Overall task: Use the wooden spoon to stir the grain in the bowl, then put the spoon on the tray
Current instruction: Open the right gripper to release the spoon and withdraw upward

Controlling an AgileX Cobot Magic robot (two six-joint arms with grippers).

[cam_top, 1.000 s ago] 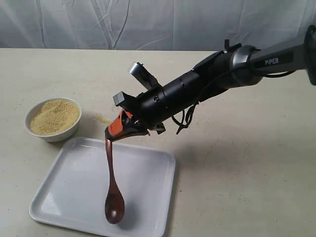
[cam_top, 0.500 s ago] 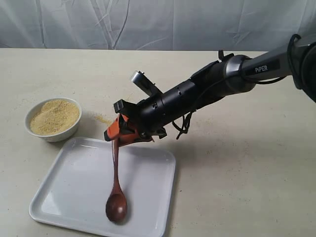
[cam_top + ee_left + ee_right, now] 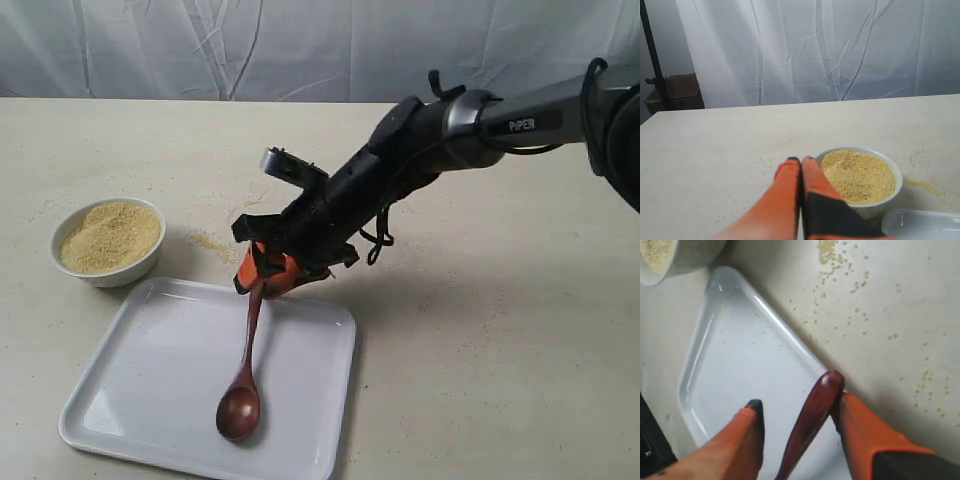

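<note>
Exterior view: the bowl (image 3: 105, 276) is holding grain (image 3: 110, 235); the wooden spoon (image 3: 240, 408) is resting its scoop in the tray (image 3: 150, 350), its handle leaning up into the right gripper (image 3: 262, 278). Left wrist view: the left gripper (image 3: 800, 161) is sitting clenched, the bowl ahead. Right wrist view: the right gripper is standing released, the handle leaning against 1 finger.

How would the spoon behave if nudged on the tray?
Probably stiff: the spoon is straight while leaning steeply. Likely to slide, since the tray looks glossy. Its rounded scoop may let it rock or roll.
</note>
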